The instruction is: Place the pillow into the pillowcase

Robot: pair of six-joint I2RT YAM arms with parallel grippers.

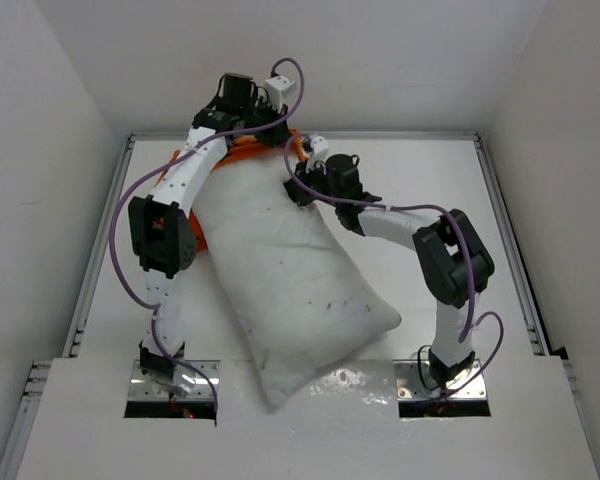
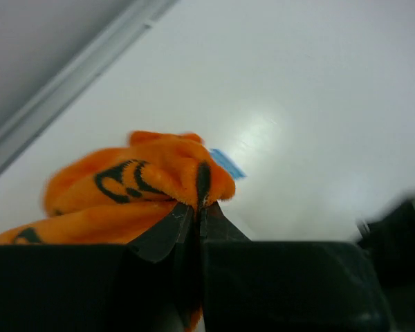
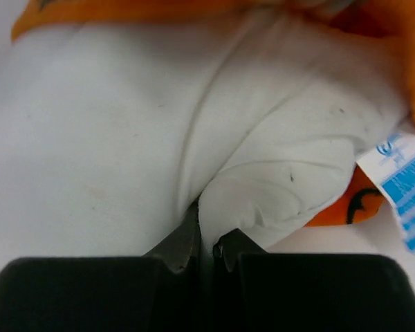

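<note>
Top external view
- Container: the pillowcase (image 1: 248, 152) shows only as an orange strip at the far end of the pillow (image 1: 290, 280) and a sliver along the pillow's left flank.
- Contents: nearly the whole pillow lies outside the pillowcase; whether its far end is inside cannot be told.
- Pillow position: diagonal on the table (image 1: 430, 180), with its near end between the two arm bases.
- Left gripper (image 1: 268, 132): at the pillow's far end, over the orange strip; finger state cannot be told here.
- Right gripper (image 1: 298, 188): on the pillow's far right corner; finger state cannot be told here.
- Open room: bare table lies right of the pillow and a narrower band lies left of it, up to the rail (image 1: 85, 300).

Left wrist view
- Left gripper (image 2: 196, 211): fingers pressed together on a fold of the pillowcase (image 2: 145, 180).
- Pillowcase: bunched, with its dark motifs showing.
- Tag (image 2: 227, 164): a blue corner shows behind the bunch.
- Open room: bare table (image 2: 297, 104) lies beyond the fabric, and a rail (image 2: 69, 83) runs at upper left.

Right wrist view
- Right gripper (image 3: 207, 238): fingers closed on a pinched ridge of the pillow (image 3: 111, 138).
- Pillowcase (image 3: 124, 8): orange borders the pillow's far edge and its right corner.
- Tag (image 3: 401, 187): blue and white, at the pillow's right corner.
</note>
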